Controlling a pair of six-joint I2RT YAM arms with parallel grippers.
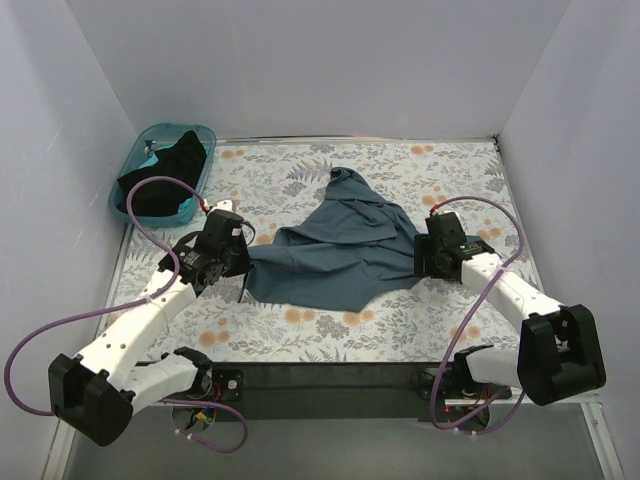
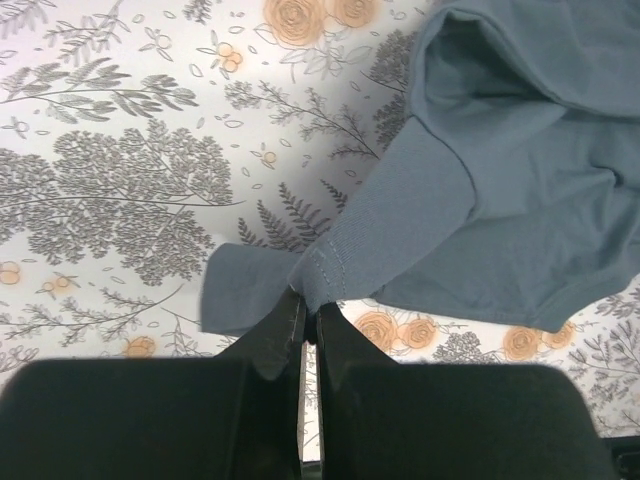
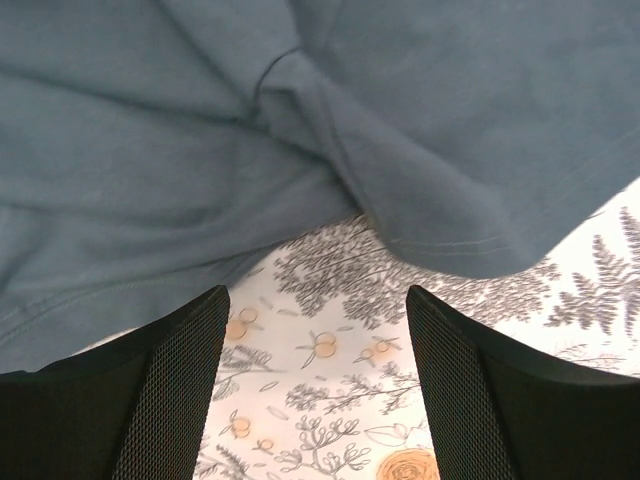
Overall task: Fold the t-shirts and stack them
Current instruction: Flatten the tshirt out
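The slate blue-grey t-shirt (image 1: 340, 245) lies crumpled in the middle of the flowered table. My left gripper (image 1: 243, 262) is at the shirt's left edge, shut on a ribbed hem fold (image 2: 330, 265) of the shirt (image 2: 520, 160). My right gripper (image 1: 418, 255) is at the shirt's right edge, open and empty, its fingers (image 3: 170, 370) apart over bare table just short of the cloth (image 3: 300, 130). A black t-shirt (image 1: 165, 175) lies bunched in the teal basket (image 1: 125, 172) at the far left.
White walls close the table on the left, back and right. The table (image 1: 450, 180) with its flower print shows around the shirt. Purple cables (image 1: 480, 300) loop beside both arms.
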